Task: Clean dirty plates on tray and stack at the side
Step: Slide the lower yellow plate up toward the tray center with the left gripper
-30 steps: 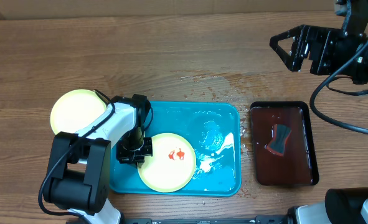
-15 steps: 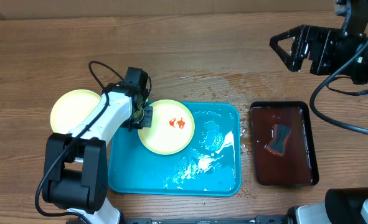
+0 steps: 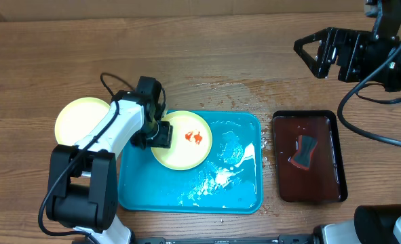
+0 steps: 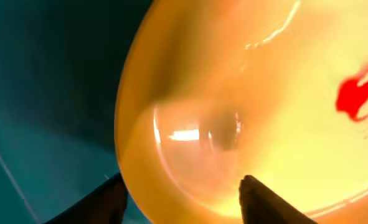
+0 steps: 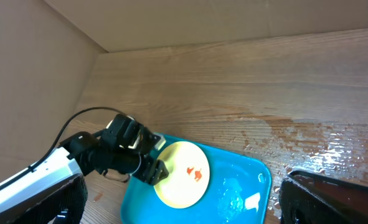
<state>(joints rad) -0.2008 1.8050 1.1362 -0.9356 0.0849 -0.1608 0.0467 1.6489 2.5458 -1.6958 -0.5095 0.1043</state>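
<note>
Two plates: a pale yellow dirty plate (image 3: 176, 152) with a red smear (image 3: 194, 137) lies in the turquoise tray (image 3: 186, 207), in its upper-left corner as the overhead view shows it. A clean-looking plate (image 3: 81, 118) rests on the table (image 3: 186, 54), just left of the tray.
Left gripper (image 3: 163, 134): jaws parted, nothing pinched. In the wrist view the dark fingertips (image 4: 109, 199) stand well apart.
Plate and gripper: the dirty plate's left rim sits right at the parted jaws, roughly between them. Whether a finger touches the rim, I cannot tell.
Right gripper (image 3: 309, 57): spread wide and empty, hovering over bare table well away from the tray.
Step in hand: most likely closing on the dirty plate's rim to grip it — the smear is not yet cleaned.
Doing it well: close the left fingers on the rim so the plate neither slides nor tips. Then bring the sponge (image 3: 304, 151) from the brown tray (image 3: 285, 193) — a light hold on the rim would probably steady the plate on the wet tray.
</note>
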